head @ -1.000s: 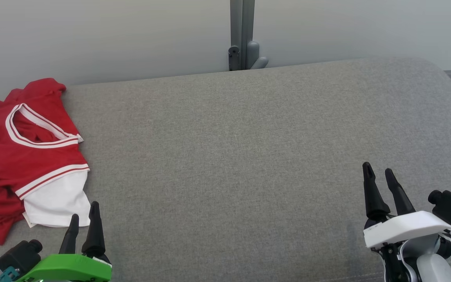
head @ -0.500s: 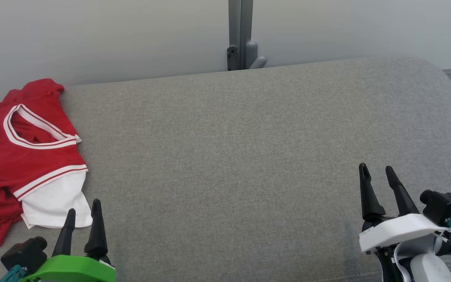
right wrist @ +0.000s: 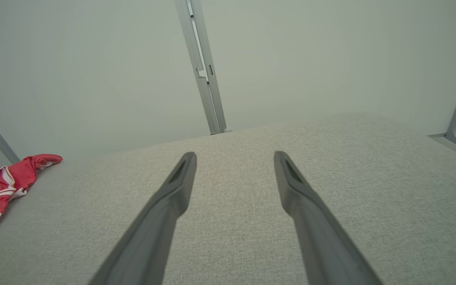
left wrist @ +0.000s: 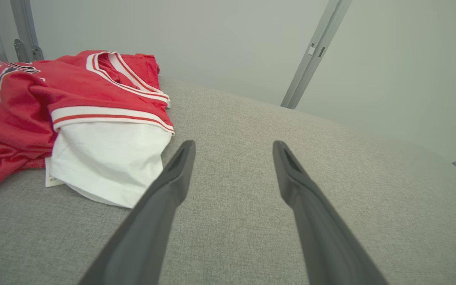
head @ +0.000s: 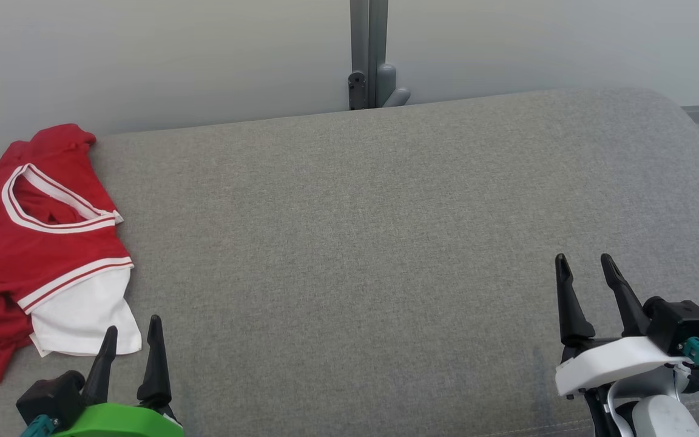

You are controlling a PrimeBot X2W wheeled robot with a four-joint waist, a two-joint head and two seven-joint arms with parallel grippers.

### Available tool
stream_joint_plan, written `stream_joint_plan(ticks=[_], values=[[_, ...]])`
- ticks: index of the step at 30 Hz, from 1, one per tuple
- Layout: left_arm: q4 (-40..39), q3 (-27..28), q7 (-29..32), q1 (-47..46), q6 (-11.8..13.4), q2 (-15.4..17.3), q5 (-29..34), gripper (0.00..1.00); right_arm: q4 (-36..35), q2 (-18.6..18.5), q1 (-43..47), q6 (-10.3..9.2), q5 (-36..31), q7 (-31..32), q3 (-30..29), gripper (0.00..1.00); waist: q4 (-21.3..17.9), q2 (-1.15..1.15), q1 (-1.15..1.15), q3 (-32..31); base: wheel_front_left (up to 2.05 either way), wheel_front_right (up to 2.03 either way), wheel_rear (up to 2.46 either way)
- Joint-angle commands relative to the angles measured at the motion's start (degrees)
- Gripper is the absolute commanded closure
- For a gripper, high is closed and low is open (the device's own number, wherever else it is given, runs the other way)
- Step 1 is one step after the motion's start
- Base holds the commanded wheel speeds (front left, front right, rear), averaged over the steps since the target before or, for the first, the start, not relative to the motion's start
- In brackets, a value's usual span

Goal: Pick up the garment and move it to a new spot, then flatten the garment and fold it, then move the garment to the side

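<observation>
So I'm holding my left gripper (head: 133, 326) low at the near-left part of the grey cushion (head: 355, 243), fingers spread apart and pinching nothing. The red garment (head: 40, 243) is lying crumpled at the cushion's left edge, neck opening facing up, with its white flap sitting just beside my left fingertips. I can't tell if they're touching. My right gripper (head: 584, 260) is hanging over bare fabric on the right side, well apart from the garment, fingers also spread wide with nothing between them. A grey post (head: 368, 54) is standing against the pale wall behind.
</observation>
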Motion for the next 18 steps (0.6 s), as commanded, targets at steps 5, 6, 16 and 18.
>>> stream_joint_plan(ticks=[5,6,16,18], values=[[-0.3,0.0,-1.1,0.6,-0.3,0.0,3.9,0.00,-0.7,-0.4,0.3,0.02,-3.3,-1.2,-0.4,0.00,0.1,0.45,0.00,0.1,0.00,0.00,0.00],[-0.2,0.0,-1.2,0.6,-0.3,0.0,4.3,0.00,-0.7,-0.4,0.4,0.02,-3.8,-1.3,-0.4,0.00,0.1,0.46,0.00,0.1,0.00,0.00,0.00],[0.1,0.7,-2.4,0.4,-0.4,0.2,8.9,0.00,-0.7,-0.4,0.5,0.03,-6.9,-2.6,-0.8,0.00,0.2,0.51,0.00,0.3,0.00,0.00,0.00],[0.2,0.7,-2.5,0.4,-0.4,0.1,9.4,0.00,-0.5,-0.4,0.6,0.03,-6.8,-2.6,-0.9,0.00,0.2,0.51,0.00,0.3,0.00,0.00,0.00]])
